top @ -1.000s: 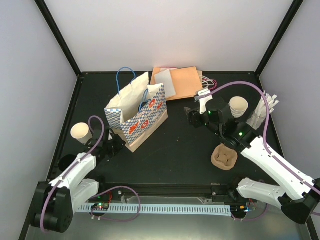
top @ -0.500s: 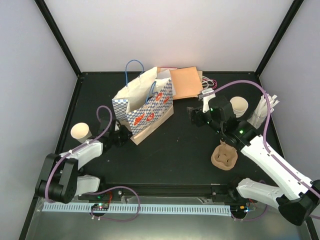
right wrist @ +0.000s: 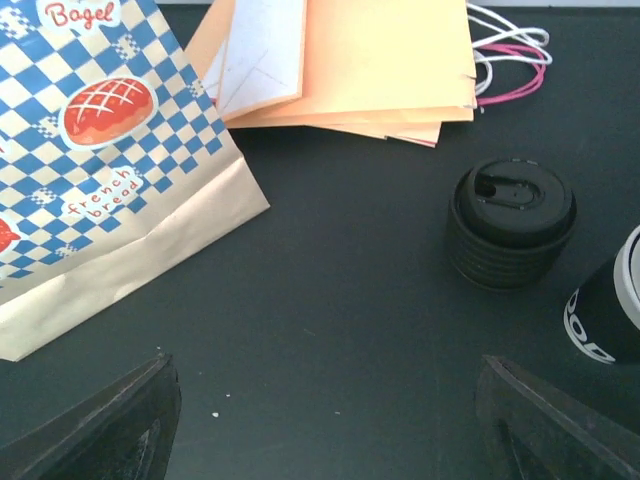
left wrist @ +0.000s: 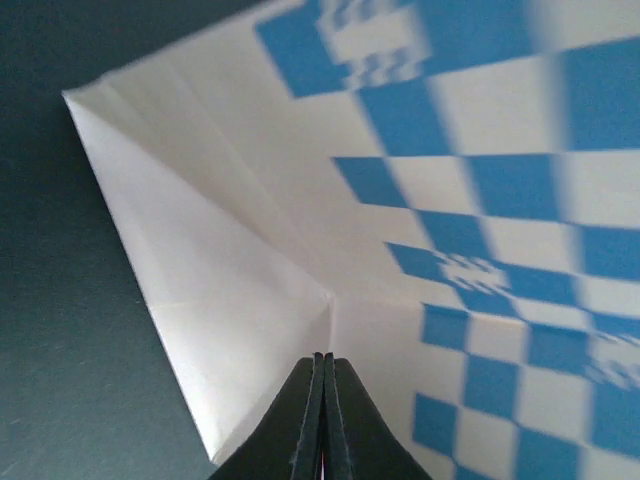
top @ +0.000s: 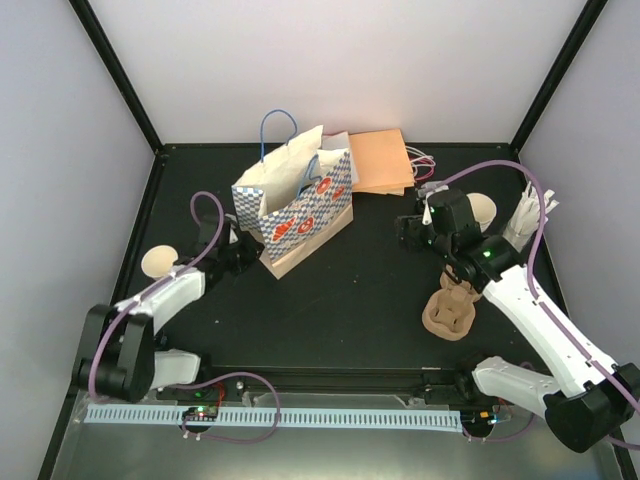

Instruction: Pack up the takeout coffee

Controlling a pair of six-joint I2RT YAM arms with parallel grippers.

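One small paper cup (top: 156, 262), the takeout coffee, stands upright at the left edge of the surface (top: 360, 290), close by the left arm and apart from the bag. Its pale cream mouth is open, with no lid on it. It should be light and thin-walled, easy to crush or tip, so it likely wants a gentle squeeze around the body just under the rolled rim, held upright. Whether it holds liquid cannot be told. To its right, the left gripper (left wrist: 322, 365) has its jaws pressed together against the near left corner of the checkered paper bag (top: 300, 215); whether paper is pinched between them is unclear. The bag stands open, with flat orange bags (top: 378, 160) behind it. Further right, the right gripper (right wrist: 325, 368) hangs spread wide and empty over bare surface, near a pile of black lids (right wrist: 510, 225). Beside that is a stack of nested cups (top: 483, 210), with a pulp cup carrier (top: 449, 312) nearer.
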